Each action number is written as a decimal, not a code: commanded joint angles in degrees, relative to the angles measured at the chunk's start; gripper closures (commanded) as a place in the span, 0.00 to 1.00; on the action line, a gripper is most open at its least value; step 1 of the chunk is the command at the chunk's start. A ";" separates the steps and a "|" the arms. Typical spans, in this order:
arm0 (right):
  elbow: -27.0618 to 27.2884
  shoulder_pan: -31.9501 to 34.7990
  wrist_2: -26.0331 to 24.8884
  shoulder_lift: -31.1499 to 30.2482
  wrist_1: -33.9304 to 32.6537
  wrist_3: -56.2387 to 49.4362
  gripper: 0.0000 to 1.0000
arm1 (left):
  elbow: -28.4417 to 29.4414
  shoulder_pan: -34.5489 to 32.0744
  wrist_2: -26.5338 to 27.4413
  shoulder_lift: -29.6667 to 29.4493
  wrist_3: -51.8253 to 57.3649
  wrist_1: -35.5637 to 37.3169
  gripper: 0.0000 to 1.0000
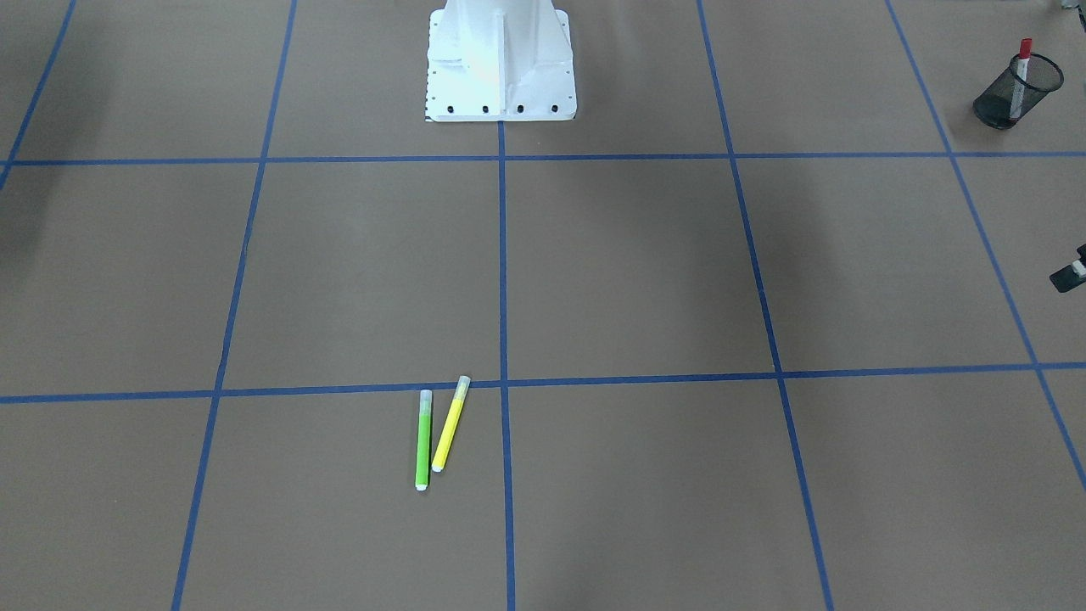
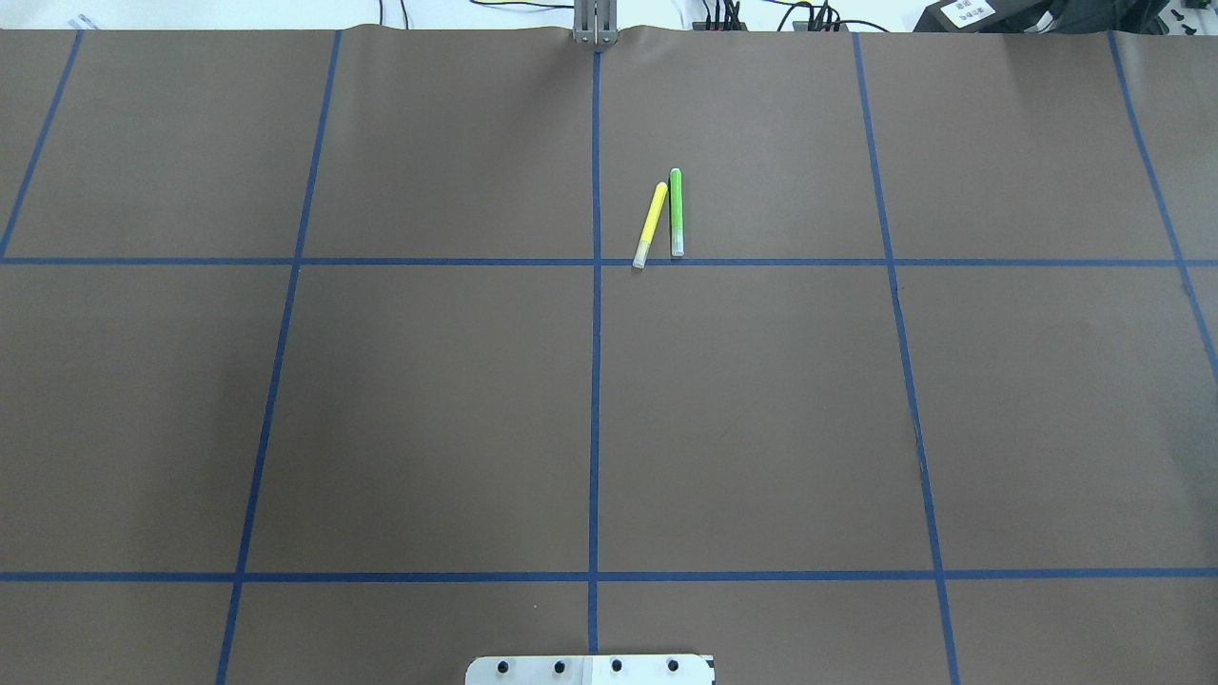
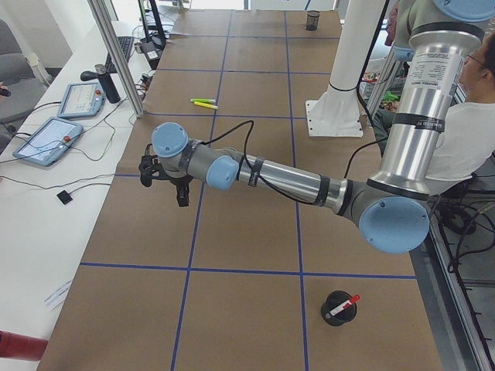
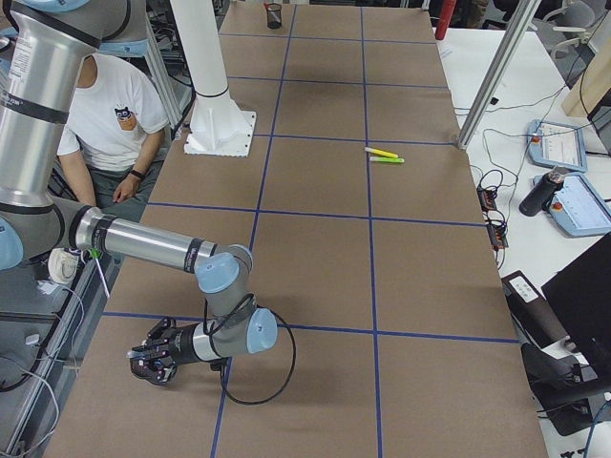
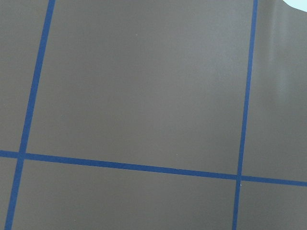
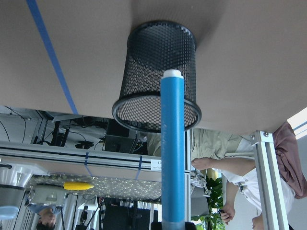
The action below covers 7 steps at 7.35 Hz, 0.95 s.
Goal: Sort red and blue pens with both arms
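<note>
While the red pen [image 1: 1022,64] stood tilted in a black mesh cup [image 1: 994,109] at the left end of the table [image 2: 428,409], the left gripper [image 3: 164,176] hung above the tabletop nearby, its jaws wide open. Mid-table, toward the far edge, the yellow marker [image 2: 651,224] and green marker [image 2: 677,211] lay side by side. At the right end, the right gripper [image 4: 153,364] clamped the blue pen [image 6: 172,153], its white end pointing at a second mesh cup [image 6: 153,57].

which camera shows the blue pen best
The right wrist view: the blue pen runs up mid-frame, white end pointing at a black mesh cup. In exterior right it is too small to tell; the other views miss it.
</note>
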 commanded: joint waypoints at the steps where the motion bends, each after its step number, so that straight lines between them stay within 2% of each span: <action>1: 0.32 0.28 -0.31 -0.15 -3.10 -0.31 1.00 | -0.04 0.28 0.01 -0.01 -0.36 -1.79 0.00; 2: 0.58 0.28 0.22 -0.15 -4.51 -0.22 1.00 | -0.04 0.19 0.01 -0.01 -0.37 -1.89 0.00; 7: -5.38 0.20 5.40 0.38 -3.83 -0.22 1.00 | -1.01 0.28 0.01 -0.01 -0.54 -1.80 0.00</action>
